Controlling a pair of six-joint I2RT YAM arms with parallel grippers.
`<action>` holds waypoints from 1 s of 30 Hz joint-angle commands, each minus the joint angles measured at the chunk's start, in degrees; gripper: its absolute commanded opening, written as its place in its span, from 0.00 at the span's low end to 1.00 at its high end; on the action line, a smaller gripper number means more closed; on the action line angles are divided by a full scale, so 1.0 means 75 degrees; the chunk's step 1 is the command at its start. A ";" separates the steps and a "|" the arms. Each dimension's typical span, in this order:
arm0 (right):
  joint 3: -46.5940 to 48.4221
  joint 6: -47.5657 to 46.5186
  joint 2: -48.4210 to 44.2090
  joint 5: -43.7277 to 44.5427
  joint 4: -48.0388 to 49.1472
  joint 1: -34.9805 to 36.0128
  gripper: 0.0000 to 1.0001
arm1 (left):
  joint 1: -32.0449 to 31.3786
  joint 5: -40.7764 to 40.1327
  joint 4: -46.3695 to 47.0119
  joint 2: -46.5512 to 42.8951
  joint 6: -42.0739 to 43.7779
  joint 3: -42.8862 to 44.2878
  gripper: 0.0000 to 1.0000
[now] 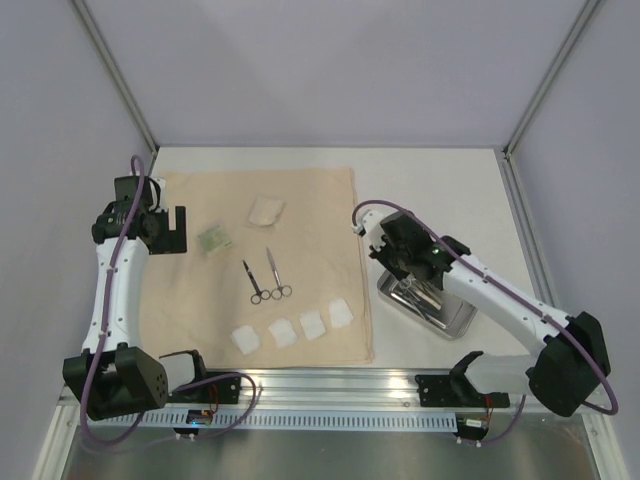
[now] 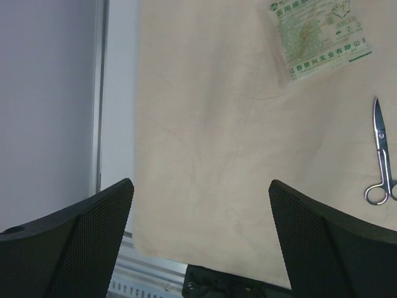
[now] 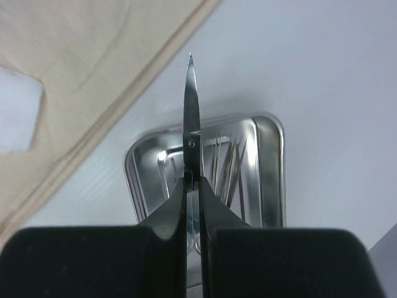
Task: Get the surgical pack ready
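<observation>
1. Pressed together in the right claw [image 3: 191,186]: the held scissors [image 3: 191,118], pinched just behind the pivot, blades closed, tips pointing away from the wrist.
2. Straight beneath them, on bare tabletop [image 1: 440,190] just right of the cloth: the steel tray [image 1: 452,322], with a few more thin instruments inside, too reflective to name.
3. Spread flat over the left and middle of the tabletop: the beige cloth [image 1: 320,210].
   - In its middle: two ring-handled instruments [image 1: 272,280] side by side, handles near, tips far.
   - Along the near hem: four gauze squares [image 1: 283,331] in a row.
   - Farther back: a pale packet [image 1: 266,211], with a green-printed packet [image 1: 215,239] to its left.
4. Probably a set-down into the tray.
   - If so, the landing spot lies beneath the right claw, inside the tray.
   - Best set down with the long axis in line with the thin instruments already there.
   - Right arm far nearer to the tray.
5. Spread wide and holding nothing: the left claw [image 2: 200,186], hovering over the cloth's left edge, well apart from the tray and closer to the green-printed packet.
6. On that packet: several lines of green Chinese characters with a small leaf-like emblem. Lowest line seemingly a company name, the rest too small to read surely. No writing visible on tray or instruments.
</observation>
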 commanded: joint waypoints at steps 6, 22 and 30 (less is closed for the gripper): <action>-0.1440 -0.1351 -0.1054 0.0641 -0.0624 -0.0609 0.01 | 0.0038 0.0642 -0.0208 0.0383 0.0097 0.0659 1.00; -0.2088 -0.1528 -0.0035 0.0384 -0.0272 -0.0821 0.00 | 0.0038 0.0982 -0.0313 0.0302 0.0133 0.0683 1.00; -0.1865 -0.1294 -0.0033 0.0795 -0.0284 -0.0821 0.16 | 0.0027 0.0936 -0.0266 0.0243 0.0168 0.0554 1.00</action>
